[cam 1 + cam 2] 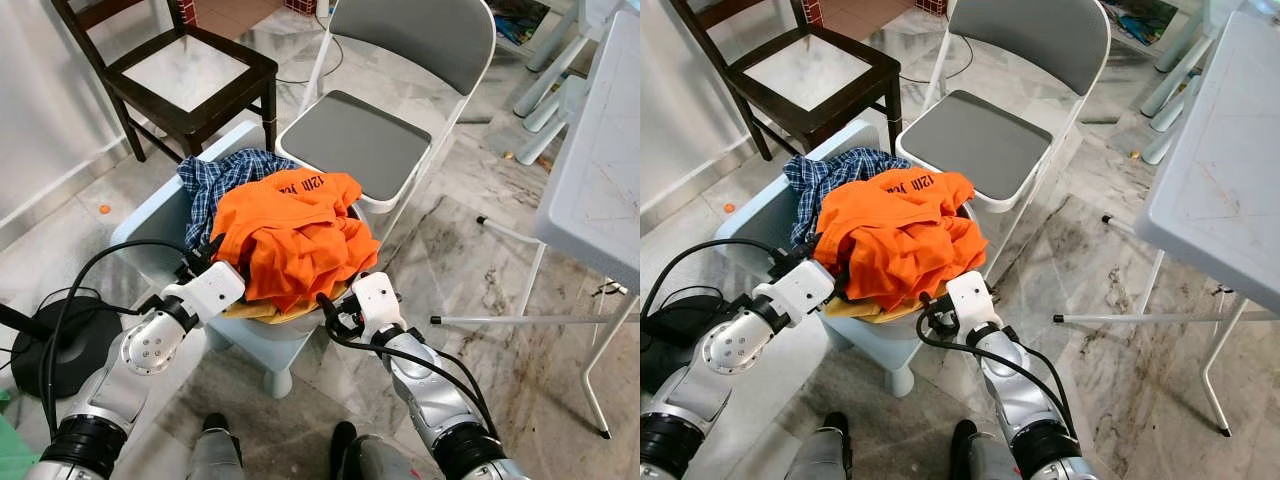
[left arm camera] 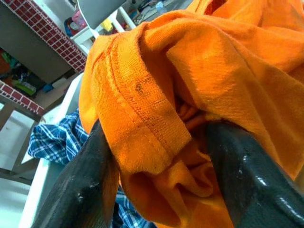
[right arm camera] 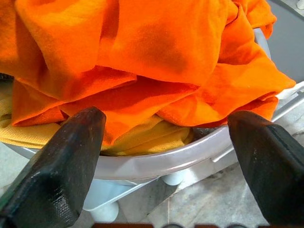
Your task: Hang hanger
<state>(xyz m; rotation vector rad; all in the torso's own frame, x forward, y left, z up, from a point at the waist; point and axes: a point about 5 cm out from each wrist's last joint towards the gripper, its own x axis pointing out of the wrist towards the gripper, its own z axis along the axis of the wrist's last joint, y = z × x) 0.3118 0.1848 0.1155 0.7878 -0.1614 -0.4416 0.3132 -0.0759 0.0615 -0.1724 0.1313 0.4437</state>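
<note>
Left wrist view shows the left gripper [image 2: 156,185] with its two black fingers [image 2: 76,190] spread apart, one on each side of a fold of the orange shirt [image 2: 190,71]. They touch the cloth but do not squeeze it. The right gripper [image 3: 166,156] is spread wide too, just in front of the rim of the grey basin [image 3: 156,164], holding nothing.

From the head, the orange shirt [image 1: 290,235] sits on top of a pile in the basin on a pale blue stool [image 1: 150,225]. A blue checked shirt [image 1: 215,180] pokes out at 10 o'clock, and a yellow cloth [image 3: 142,137] lies under it. I cannot see a hanger; it may be under the clothes.

The shirt looks soft, light and floppy. It will sag and slip, so I think a thick folded edge or the collar is the best place to grab.

Black writing on the shirt reads something like "12th", upside down and part hidden.
</note>
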